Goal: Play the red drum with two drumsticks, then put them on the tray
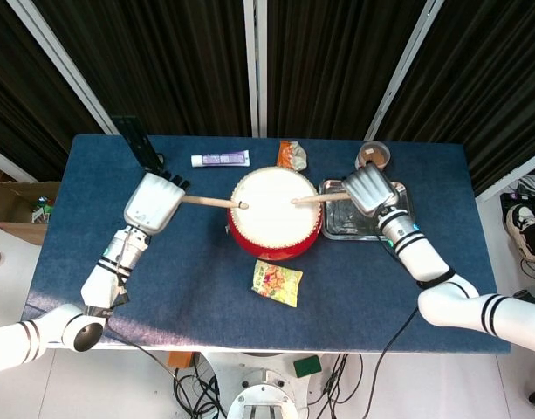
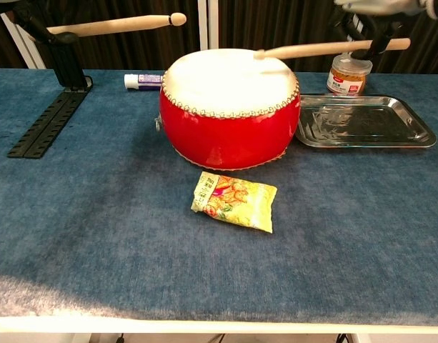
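The red drum [image 1: 275,212] [image 2: 229,107] with a pale skin stands mid-table. My left hand [image 1: 154,202] is left of it and grips a wooden drumstick [image 1: 211,202] [image 2: 111,26], whose tip is raised near the drum's left rim. My right hand [image 1: 366,190] [image 2: 379,6] hovers above the steel tray [image 1: 401,192] [image 2: 366,121] and holds the other drumstick [image 1: 319,198] [image 2: 326,48], its tip just above the right part of the skin. In the chest view only the top edge shows a bit of the right hand.
A yellow snack packet [image 1: 277,282] [image 2: 234,201] lies in front of the drum. Behind it sit a toothpaste tube [image 1: 220,159] [image 2: 143,81], an orange packet [image 1: 292,155] and a jar [image 1: 373,155] [image 2: 348,73]. A black rail [image 1: 136,140] [image 2: 47,121] lies at the left.
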You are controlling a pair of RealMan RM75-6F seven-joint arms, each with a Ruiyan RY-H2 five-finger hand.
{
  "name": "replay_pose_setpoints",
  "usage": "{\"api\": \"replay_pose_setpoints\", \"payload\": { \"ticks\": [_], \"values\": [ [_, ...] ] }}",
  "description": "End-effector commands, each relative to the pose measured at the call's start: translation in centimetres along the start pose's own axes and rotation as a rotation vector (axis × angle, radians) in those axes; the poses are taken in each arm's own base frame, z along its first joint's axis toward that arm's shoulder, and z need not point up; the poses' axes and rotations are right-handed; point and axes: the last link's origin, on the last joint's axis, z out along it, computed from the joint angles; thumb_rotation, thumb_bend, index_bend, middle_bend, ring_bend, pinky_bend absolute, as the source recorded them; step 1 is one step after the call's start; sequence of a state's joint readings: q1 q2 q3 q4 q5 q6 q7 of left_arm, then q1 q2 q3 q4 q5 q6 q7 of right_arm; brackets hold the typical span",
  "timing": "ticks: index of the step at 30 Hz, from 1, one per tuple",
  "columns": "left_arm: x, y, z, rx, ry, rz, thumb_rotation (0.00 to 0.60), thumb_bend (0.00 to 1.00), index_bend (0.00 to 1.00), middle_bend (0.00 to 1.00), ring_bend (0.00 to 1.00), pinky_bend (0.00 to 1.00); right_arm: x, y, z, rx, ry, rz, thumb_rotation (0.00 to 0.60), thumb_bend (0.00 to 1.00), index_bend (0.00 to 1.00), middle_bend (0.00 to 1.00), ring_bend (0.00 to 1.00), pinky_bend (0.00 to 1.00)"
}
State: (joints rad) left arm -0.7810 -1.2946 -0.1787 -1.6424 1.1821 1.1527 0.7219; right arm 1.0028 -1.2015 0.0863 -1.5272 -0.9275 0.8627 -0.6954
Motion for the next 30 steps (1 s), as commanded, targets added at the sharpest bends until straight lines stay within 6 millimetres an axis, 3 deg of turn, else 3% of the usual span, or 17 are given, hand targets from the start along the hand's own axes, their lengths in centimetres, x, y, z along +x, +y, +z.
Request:
{"api": "replay_pose_setpoints", "payload": {
  "ticks": [1,7,11,18,24,30],
  "values": [
    [-0.3,0.0,-0.6,-0.003,-0.012,-0.079,0.600,0.49,0.64,0.65,0.54,0.55,-1.5,5.2,-3.5,-0.121,0.023,0.137,0.600,0.91,1.00,0.82,0.53,0.50],
    [-0.9,0.1,-1.7,-0.002,-0.011,-0.189,0.600,0.49,0.64,0.65,0.54,0.55,-6.5,9.8,-7.3,-0.230,-0.050,0.210,0.600,0.91,1.00,0.82,0.52,0.50],
    [-1.2,0.2,-2.2,-0.004,-0.007,-0.202,0.600,0.49,0.64,0.65,0.54,0.55,-9.4,10.8,-7.8,-0.232,-0.123,0.194,0.600,0.89,1.00,0.82,0.52,0.50],
    [-1.3,0.4,-2.8,-0.002,-0.011,-0.200,0.600,0.49,0.64,0.65,0.54,0.55,-12.4,8.1,-4.7,-0.118,-0.222,0.083,0.600,0.79,0.98,0.80,0.53,0.50],
    [-1.1,0.3,-3.0,0.005,-0.016,-0.195,0.600,0.49,0.64,0.65,0.54,0.55,-12.3,5.1,-1.3,-0.068,-0.200,0.081,0.600,0.68,0.94,0.76,0.53,0.50],
    [-1.1,0.4,-2.9,0.001,-0.026,-0.193,0.600,0.49,0.64,0.65,0.54,0.55,-12.3,3.4,0.5,-0.060,-0.199,0.079,0.600,0.55,0.87,0.71,0.50,0.49]
  ]
}}
